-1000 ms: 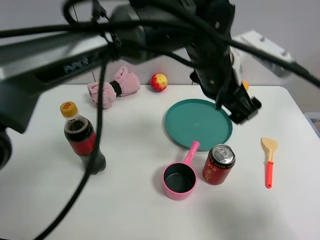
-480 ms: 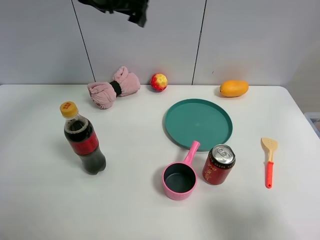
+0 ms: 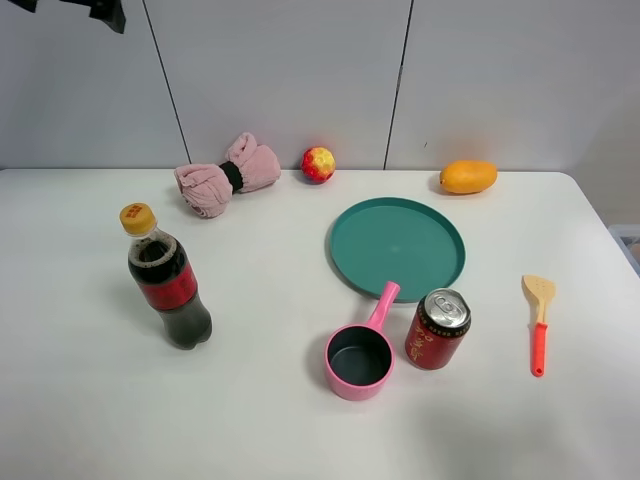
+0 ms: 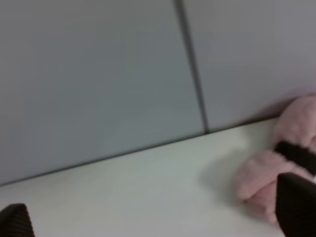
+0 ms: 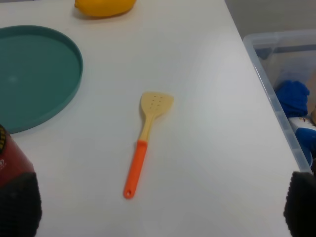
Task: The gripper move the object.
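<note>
The red can with a silver top stands upright on the white table, just right of the pink cup. Its red edge also shows in the right wrist view. Only a black piece of the left arm shows at the top left corner of the high view, far from the can. In the left wrist view the left gripper is open and empty, facing the wall near the pink towel. The right gripper is open and empty, its fingertips well above the table.
A green plate lies behind the can, and a pink cup with a handle is at its left. A cola bottle stands left. A spatula, mango, apple and pink towel lie around. A clear bin sits off the table's right edge.
The big black arm that hung over the plate has swung up and to the left, almost out of the high view. The can and other things have not moved.
</note>
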`<state>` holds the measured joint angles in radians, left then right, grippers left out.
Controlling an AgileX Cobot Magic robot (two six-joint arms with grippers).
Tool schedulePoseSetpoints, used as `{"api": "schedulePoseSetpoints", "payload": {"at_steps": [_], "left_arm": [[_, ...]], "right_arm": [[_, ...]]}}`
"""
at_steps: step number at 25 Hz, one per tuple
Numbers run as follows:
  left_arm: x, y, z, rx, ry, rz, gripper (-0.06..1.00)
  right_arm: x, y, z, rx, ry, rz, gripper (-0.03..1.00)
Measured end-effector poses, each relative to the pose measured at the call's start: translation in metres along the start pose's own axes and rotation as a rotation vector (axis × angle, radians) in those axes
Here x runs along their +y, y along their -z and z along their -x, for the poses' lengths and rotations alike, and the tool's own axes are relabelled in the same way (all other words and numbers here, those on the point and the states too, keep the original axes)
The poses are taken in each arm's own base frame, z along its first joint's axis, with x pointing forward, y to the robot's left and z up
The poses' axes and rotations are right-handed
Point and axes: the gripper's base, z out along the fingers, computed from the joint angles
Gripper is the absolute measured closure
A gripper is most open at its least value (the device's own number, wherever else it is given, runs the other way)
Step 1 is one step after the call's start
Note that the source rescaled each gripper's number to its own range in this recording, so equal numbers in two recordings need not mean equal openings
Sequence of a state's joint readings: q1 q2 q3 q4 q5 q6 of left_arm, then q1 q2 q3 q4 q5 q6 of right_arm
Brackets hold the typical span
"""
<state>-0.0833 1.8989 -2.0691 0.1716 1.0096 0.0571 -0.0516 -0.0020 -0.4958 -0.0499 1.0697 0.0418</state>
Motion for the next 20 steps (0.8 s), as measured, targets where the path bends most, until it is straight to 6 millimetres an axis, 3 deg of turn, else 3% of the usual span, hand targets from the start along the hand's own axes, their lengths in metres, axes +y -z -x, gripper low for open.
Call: {"api": "schedulePoseSetpoints", "payload": {"at_steps": [6, 9, 15, 20], "left_arm": [[0.049, 0.046, -0.031, -0.005, 0.073, 0.081, -0.03], [0.062, 0.077, -0.054, -0.032, 0.123, 0.101, -0.03], [0.049, 0.162, -0.112, -0.122, 0.17, 0.091, -0.03], [0.028, 0.213, -0.174, -0.197, 0.19, 0.08, -0.03]], "right_arm": [[0.0, 0.0, 0.0, 0.0, 0.0, 0.0, -0.03], [0.0, 0.0, 0.0, 0.0, 0.0, 0.0, -0.03], [0.0, 0.0, 0.0, 0.0, 0.0, 0.0, -0.03], [0.0, 0.0, 0.0, 0.0, 0.0, 0.0, -0.03]]}}
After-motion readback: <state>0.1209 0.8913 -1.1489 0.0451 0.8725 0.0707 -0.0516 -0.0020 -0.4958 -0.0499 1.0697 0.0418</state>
